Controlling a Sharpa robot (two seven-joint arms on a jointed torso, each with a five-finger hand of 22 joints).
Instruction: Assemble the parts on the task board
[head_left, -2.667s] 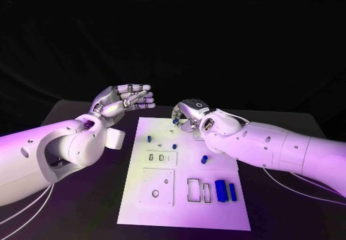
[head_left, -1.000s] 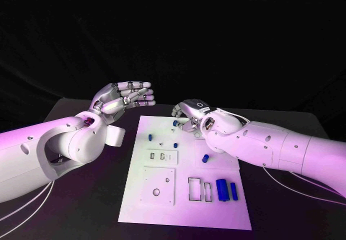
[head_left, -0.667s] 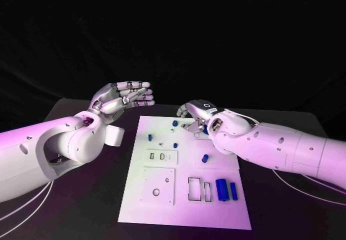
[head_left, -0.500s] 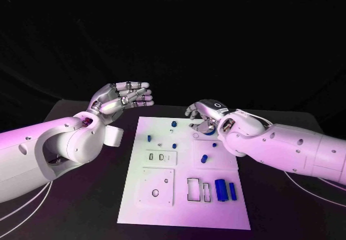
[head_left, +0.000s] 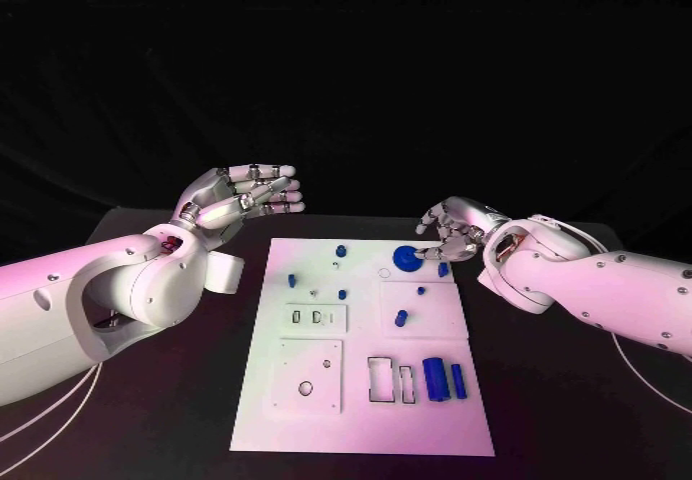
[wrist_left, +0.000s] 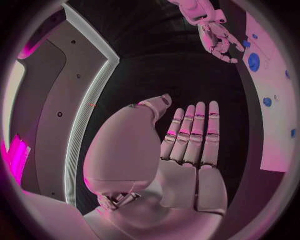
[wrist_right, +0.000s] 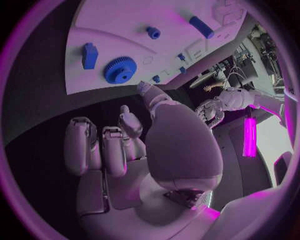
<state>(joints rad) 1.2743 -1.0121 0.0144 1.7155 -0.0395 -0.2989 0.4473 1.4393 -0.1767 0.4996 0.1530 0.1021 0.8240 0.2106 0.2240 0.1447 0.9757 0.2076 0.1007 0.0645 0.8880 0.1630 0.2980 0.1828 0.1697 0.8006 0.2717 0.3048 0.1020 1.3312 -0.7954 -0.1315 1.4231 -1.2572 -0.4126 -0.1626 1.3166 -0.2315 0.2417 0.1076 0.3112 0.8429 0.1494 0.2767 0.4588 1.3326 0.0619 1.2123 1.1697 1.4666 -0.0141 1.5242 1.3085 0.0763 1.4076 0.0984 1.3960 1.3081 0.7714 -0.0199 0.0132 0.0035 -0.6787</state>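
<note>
In the head view the right hand (head_left: 456, 233) hangs over the far right corner of the task board (head_left: 361, 420), covering that corner, and its fingertips overlap one edge of the blue gear (head_left: 407, 257). The small blue parts (head_left: 340, 294) near the board's middle can be told apart by shape. In the left wrist view the circle's rim cuts the board off, leaving a strip

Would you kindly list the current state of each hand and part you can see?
left hand: raised beside the board, fingers straight, holding nothing
right hand: fingers curled, empty, at the board's far right edge
blue gear: lying flat on the task board
two long blue parts: lying side by side
</note>
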